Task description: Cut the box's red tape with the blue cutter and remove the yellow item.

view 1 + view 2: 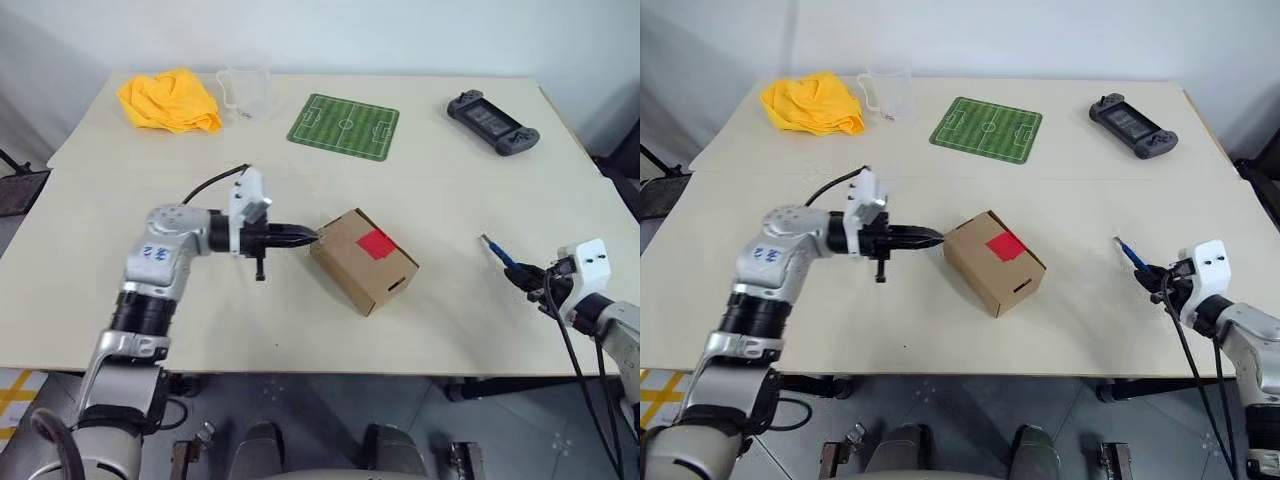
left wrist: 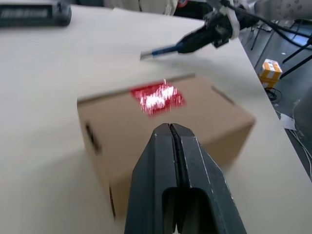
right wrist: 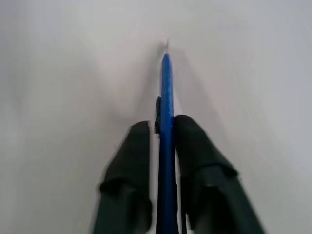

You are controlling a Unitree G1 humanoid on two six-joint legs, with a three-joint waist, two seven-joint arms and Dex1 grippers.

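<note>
At frame centre the left gripper [image 1: 308, 237], jaws shut, hovers by the brown cardboard box [image 1: 362, 260]; lower right, the right gripper [image 3: 163, 129] loosely brackets the slim blue cutter [image 3: 166, 117].

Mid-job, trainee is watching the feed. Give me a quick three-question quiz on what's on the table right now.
1. True or false: the red tape sits on the top face of the box.
2. What lies between the right gripper's fingers? A) the blue cutter B) the yellow cloth C) the game console
3. The left gripper's fingers are ____, tips at the box's end.

Key: 1 true; 2 A; 3 shut.
</note>
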